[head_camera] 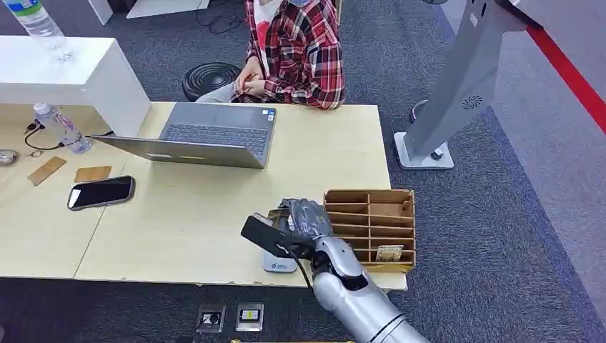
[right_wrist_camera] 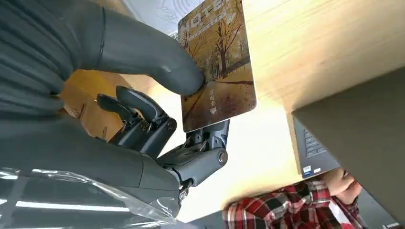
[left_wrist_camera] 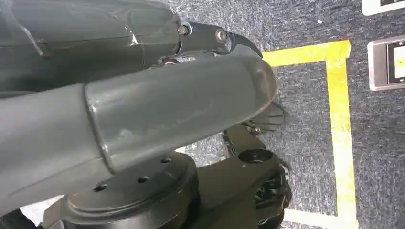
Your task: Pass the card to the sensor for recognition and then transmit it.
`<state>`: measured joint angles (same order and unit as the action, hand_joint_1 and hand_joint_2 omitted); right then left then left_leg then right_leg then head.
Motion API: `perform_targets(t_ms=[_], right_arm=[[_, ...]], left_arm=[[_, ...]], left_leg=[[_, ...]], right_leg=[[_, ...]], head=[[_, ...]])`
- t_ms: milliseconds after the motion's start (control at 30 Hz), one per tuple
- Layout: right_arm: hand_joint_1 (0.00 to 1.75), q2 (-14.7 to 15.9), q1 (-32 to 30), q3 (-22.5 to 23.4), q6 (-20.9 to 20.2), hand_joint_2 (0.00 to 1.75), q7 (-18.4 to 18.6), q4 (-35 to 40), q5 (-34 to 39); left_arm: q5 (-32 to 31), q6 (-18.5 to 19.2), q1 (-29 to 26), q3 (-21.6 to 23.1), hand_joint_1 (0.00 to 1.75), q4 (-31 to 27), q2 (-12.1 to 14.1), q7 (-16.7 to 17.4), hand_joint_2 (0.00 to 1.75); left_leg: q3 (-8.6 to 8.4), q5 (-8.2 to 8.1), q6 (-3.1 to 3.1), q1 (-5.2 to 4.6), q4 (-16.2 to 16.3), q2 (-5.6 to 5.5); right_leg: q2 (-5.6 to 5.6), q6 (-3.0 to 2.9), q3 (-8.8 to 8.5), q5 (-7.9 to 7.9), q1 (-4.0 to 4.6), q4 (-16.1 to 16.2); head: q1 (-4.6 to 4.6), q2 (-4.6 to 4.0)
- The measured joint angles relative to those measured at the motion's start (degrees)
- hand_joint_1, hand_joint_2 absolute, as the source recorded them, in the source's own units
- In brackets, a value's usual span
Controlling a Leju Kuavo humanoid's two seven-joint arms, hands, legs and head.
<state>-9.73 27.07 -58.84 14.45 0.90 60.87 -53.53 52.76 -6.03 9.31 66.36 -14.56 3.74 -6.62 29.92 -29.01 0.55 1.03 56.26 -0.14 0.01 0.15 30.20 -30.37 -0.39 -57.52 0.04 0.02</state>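
My right hand [head_camera: 304, 223] covers most of the white sensor [head_camera: 278, 261] on the table. Behind the card [right_wrist_camera: 217, 67] my fingers [right_wrist_camera: 138, 119] disappear. At twelve o'clock the person [head_camera: 296, 50] is cropped (head beyond the edge).
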Motion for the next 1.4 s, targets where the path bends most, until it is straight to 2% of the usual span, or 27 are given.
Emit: perform_targets(t_ms=[233,567,900,1400], right_arm=[[1.75,-0.5,0.5,-2.2,-0.2,1.75,3.4,0.0,-10.1],[1.75,-1.2,2.4,-4.7,-2.0,1.75,5.8,0.0,-19.3],[1.75,-2.5,3.9,-6.6,-3.1,1.75,4.7,-0.9,-20.5],[1.75,-3.2,4.0,-7.1,0.7,1.75,5.1,-8.9,-18.6]], left_arm=[[-0.6,0.0,0.0,-0.3,0.0,0.0,0.0,0.1,0.0],[-2.6,0.4,0.2,-1.0,0.0,0.0,-0.1,1.2,0.0],[-4.0,0.7,0.7,-1.0,0.0,0.0,-0.2,1.8,0.0],[-5.3,1.1,0.8,-1.0,0.0,0.0,-0.4,2.9,0.0]], left_leg=[[0.01,0.0,0.0,0.0,0.0,0.0],[0.0,0.0,0.0,0.0,0.0,0.01],[-0.01,0.0,0.0,0.0,0.0,0.01],[-0.02,0.0,0.0,0.0,0.0,0.02]], right_leg=[[0.0,0.0,0.01,0.0,0.0,0.0],[0.01,0.0,0.01,0.0,0.0,0.0],[0.01,0.0,0.01,0.0,0.0,0.0],[0.01,0.0,0.01,0.0,0.0,0.0]], head=[[0.0,0.0],[0.0,0.0],[0.0,0.0],[0.0,0.0]])
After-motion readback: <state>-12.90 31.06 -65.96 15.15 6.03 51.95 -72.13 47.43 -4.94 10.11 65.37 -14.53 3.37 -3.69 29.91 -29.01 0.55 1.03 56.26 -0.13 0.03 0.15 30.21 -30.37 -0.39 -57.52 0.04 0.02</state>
